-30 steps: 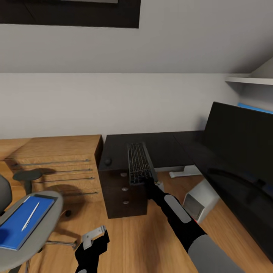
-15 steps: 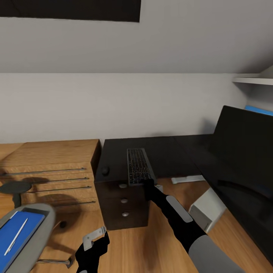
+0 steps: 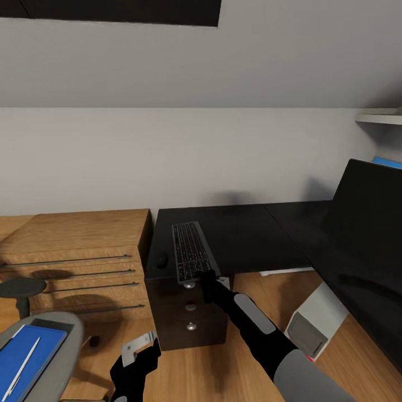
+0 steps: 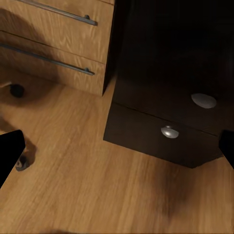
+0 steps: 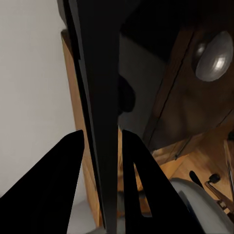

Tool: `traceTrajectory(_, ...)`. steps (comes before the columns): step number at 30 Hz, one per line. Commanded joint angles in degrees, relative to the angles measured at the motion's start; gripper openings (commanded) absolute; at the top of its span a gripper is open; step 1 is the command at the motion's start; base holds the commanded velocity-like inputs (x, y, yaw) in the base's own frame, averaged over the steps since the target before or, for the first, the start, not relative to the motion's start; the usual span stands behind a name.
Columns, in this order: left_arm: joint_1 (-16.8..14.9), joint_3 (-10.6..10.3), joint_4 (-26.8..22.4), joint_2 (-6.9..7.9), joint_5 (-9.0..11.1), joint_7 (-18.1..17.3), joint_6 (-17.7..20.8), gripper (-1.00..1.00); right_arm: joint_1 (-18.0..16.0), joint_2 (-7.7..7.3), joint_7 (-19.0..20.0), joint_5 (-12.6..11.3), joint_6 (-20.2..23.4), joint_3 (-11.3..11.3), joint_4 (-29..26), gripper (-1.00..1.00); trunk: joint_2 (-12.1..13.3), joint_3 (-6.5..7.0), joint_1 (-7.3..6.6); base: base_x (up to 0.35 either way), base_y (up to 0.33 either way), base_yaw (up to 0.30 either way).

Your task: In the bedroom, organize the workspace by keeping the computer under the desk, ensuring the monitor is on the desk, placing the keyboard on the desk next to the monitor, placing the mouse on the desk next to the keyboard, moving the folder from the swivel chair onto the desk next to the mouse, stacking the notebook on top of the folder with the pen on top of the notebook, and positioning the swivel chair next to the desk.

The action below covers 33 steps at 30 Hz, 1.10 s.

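The keyboard [image 3: 190, 259] hovers just above the desk, over the drawers, its near end at the front edge, pinched in the right gripper [image 3: 207, 277]. The mouse [image 3: 162, 260] sits just beside it. Bare black top runs toward the monitor [image 3: 371, 223]. The left gripper [image 3: 137, 352] hangs spread over the floor, empty. The blue folder [image 3: 25, 357] lies on the swivel chair [image 3: 56, 357].

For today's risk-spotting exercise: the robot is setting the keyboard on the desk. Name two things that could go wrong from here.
1. The keyboard hovers with its near end over the desk edge, pinched by the right gripper; released here, it might tip off onto the floor.
2. The mouse sits right beside the keyboard near the edge; sliding the keyboard sideways could knock it off.
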Motion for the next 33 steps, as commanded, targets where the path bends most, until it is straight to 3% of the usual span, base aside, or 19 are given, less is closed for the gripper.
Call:
traceTrajectory(1, -0.02, -0.08, -0.2, 0.05, 0.14, 0.34, 0.32, 1.0, -0.03, -0.04, -0.21, -0.26, 0.04, -0.03, -0.03, -1.0, -0.03, -0.04, 0.01, 0.157, 0.003, 0.0)
traceTrajectory(8, -0.02, -0.01, -2.13, 0.05, 0.5, 0.63, 0.39, 1.0, -0.03, -0.33, -0.26, -0.37, 0.16, -0.27, 0.04, -1.0, -0.03, -0.04, 0.01, 0.097, 0.0, 0.0)
traceTrajectory(15, -0.02, 0.0, -2.8, -0.12, 0.75, 2.97, 0.46, 1.0, -0.03, -0.53, -0.4, -0.87, 0.28, -0.51, 0.08, -1.0, -2.84, -1.3, 1.54, 0.003, 0.0, 0.0)
traceTrajectory(20, -0.02, 0.01, -2.82, -0.13, 0.76, 3.08, 0.46, 1.0, -0.03, -0.61, -0.38, -2.89, 0.41, -0.53, 0.08, -1.0, -4.84, -2.2, 2.64, 0.0, 0.0, 0.0)
traceTrajectory(33, -0.02, 0.01, -2.82, -0.13, 0.76, 3.09, 0.46, 1.0, -0.03, -0.8, -0.41, -3.29, 0.42, -0.53, 0.08, -1.0, -10.05, -4.53, 5.5, 0.0, 0.0, 0.0)
